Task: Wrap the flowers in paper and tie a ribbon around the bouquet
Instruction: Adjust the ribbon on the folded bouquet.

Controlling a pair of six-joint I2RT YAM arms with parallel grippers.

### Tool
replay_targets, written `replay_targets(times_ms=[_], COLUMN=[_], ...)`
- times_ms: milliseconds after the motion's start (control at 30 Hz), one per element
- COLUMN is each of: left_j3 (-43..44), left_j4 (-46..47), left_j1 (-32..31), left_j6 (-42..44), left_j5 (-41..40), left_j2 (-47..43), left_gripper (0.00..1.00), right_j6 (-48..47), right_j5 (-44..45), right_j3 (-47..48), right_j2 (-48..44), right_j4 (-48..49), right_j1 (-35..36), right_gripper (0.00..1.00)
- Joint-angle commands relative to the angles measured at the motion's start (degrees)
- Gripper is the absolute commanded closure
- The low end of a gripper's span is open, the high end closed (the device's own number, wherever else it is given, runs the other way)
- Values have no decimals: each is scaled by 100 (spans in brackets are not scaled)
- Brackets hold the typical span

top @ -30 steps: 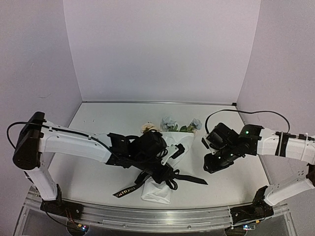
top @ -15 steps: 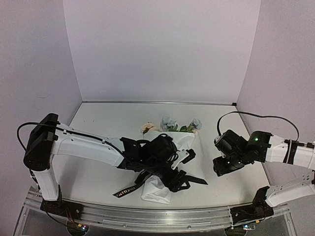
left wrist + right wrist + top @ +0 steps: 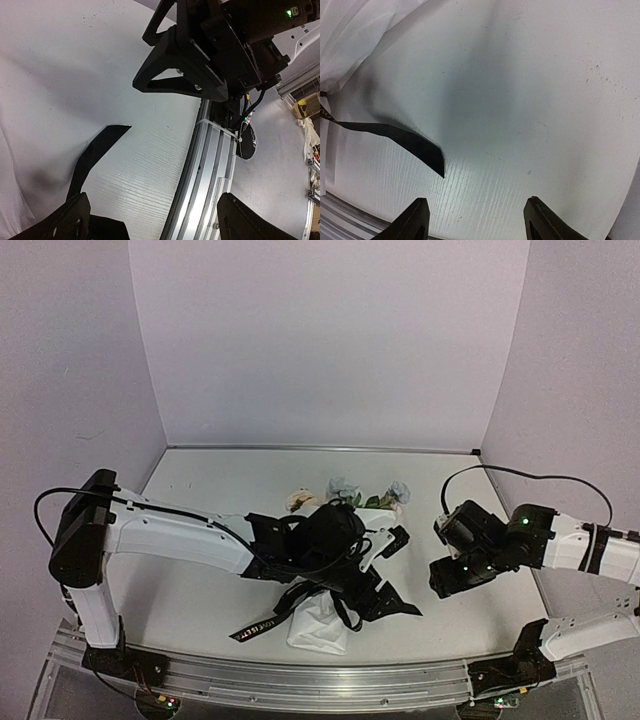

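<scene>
Both grippers are released and empty: the left gripper (image 3: 385, 570) spreads wide over the bouquet (image 3: 320, 628), and the right gripper (image 3: 440, 555) hangs at mid-right above the counter (image 3: 200, 490). Bouquet lies lower centre, flowers (image 3: 345, 488) pointing up-frame, with the black ribbon (image 3: 255, 627) crossing it.

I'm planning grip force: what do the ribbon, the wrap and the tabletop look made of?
The ribbon: thin black fabric, probably matte; lies flat, limp, with a slant-cut end. The wrap: thin white paper, matte, softly creased. The tabletop: white board, perhaps laminate, showing faint wood-grain ridges.
</scene>
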Motion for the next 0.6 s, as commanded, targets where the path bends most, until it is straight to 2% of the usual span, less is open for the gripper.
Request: replay_targets(times_ms=[0,133,233,367,500,567], left_j3=[-453,-1339,-2279,-3510,-4271,-4455], left_j4=[330,213,-126,-437,-164,146], left_j1=[31,272,663,1139,1320,1322], left_j6=[-168,-722,-1365,-1832,-1783,-1727], left_j5=[-719,-2002,-2558,-2506,-1919,-1543], left_j2=[-889,-1937,-2712,-3457,-3618,-3627], left_gripper=[8,8,16,26,27,23], right_j6=[369,307,354,793,857,986], right_j5=[-743,-668,-490,-293,196,381], right_j3=[270,599,875,1000,1337,1461], right_j2=[26,354,614,997,1437,1639], right_j4=[442,636,738,1193,1353,1460], right_j1=[75,642,1012,1414,1881,2041], right_gripper=[33,31,29,24,18,16])
